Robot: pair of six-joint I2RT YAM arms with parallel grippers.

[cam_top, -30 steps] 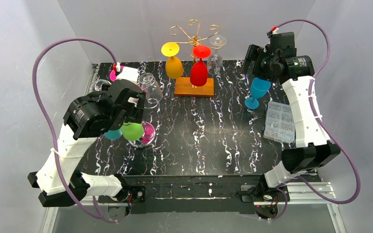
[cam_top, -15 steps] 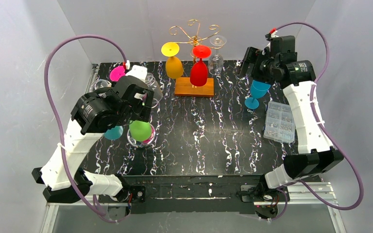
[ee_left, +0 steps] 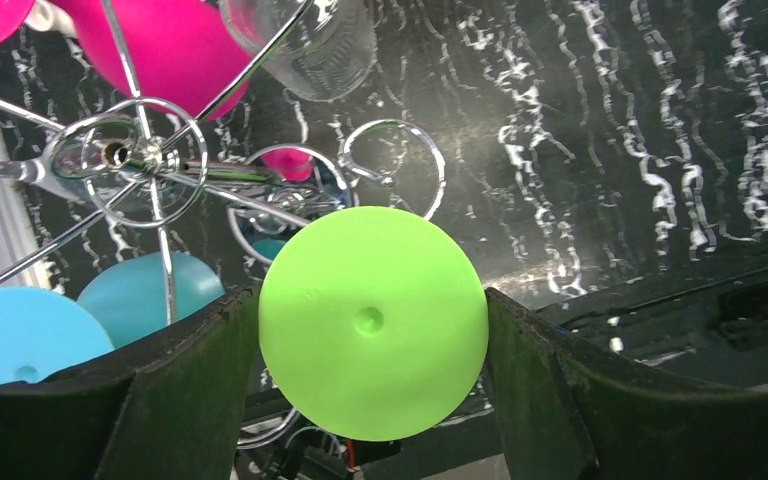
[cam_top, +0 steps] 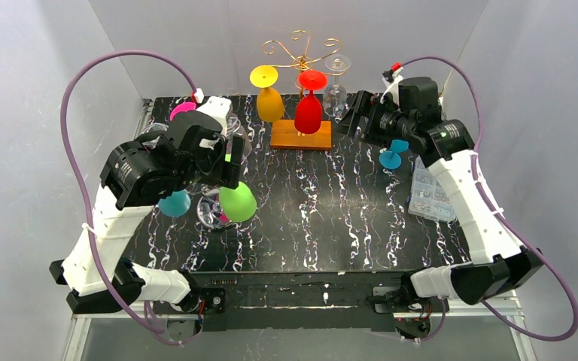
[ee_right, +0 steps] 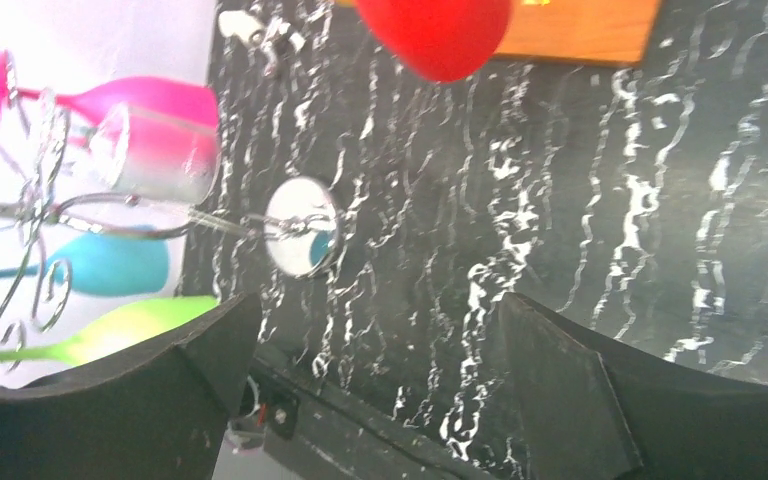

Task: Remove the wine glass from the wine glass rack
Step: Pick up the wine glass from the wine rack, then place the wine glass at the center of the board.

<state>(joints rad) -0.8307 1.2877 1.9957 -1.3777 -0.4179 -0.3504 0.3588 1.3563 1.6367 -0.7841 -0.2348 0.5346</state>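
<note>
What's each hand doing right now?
Left hand: closed on the lime-green wine glass, gripping its round base.
Right hand: open, holding nothing.

Bright, diffuse light fills the overhead view, leaving only soft shadows. The glossy black table throws white glare in the left wrist view; the right wrist view is soft and smeared, its white wall overexposed.

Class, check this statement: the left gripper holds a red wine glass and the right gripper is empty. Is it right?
One slip: the left gripper holds a green wine glass, not red; the left wrist view shows it. The right gripper is empty.
</note>
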